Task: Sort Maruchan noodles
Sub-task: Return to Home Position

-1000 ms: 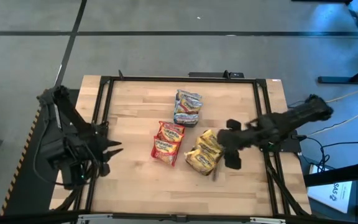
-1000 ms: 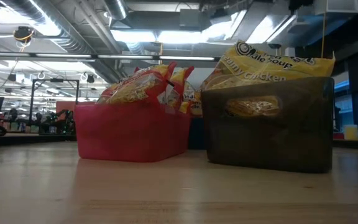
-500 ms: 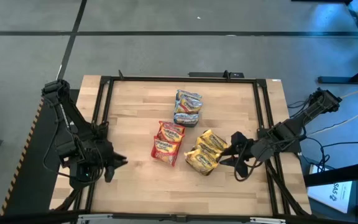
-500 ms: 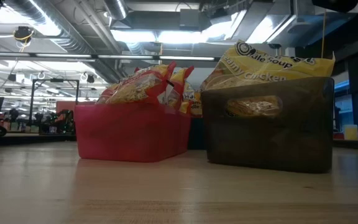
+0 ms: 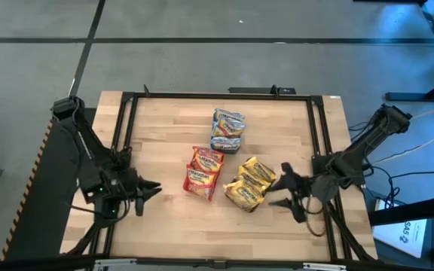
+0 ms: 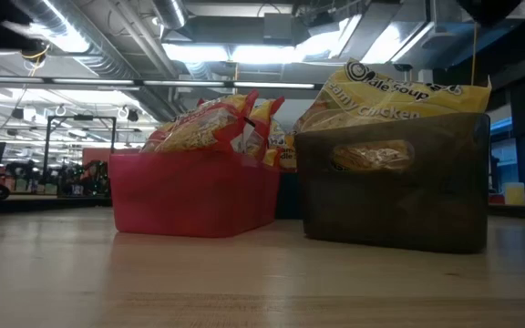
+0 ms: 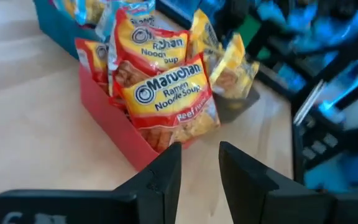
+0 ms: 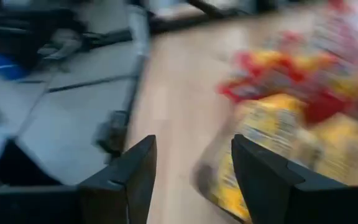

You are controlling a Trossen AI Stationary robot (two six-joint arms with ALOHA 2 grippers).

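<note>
The Maruchan noodles sit sorted by kind in three small trays at the table's middle. Blue-and-pink packets are on the far side, red packets stand in a red tray, and yellow packets stand in a dark grey tray. My left gripper is open above the table, left of the red tray and pointing at it. My right gripper is open just right of the yellow packets. Neither holds anything.
A black frame runs round the wooden tabletop. Bare wood lies left of the trays and along the near side. The three trays stand close together, the grey one just off the red one's corner.
My right gripper has drawn back from over the yellow packets toward the table's near edge and now hovers beside the grey tray. My left gripper has shifted a little toward the near edge and toward the red tray. The packets and trays have stayed put.
</note>
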